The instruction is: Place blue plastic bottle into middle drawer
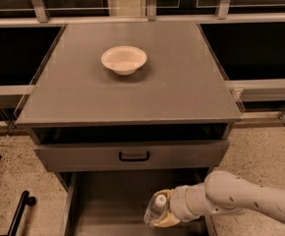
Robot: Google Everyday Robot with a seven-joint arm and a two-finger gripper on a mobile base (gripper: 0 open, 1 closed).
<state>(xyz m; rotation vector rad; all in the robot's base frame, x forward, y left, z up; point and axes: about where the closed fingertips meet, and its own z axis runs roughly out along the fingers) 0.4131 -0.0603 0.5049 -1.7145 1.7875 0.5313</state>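
While the two-finger gripper [168,216] squeezes the clear white-capped plastic bottle [155,210], tilted over the near right of the open grey metal drawer [108,208], a loose hold could let it fall and roll.

White arm [250,198] reaches in from bottom right, approx. level, forearm pointing left w/ a slight downward tilt. Wrist [184,204] is a pale ribbed cuff. Gripper [163,218] sits at the arm's left end, low in view, yellowish fingers [169,221] clamped round the blue plastic bottle [155,208].
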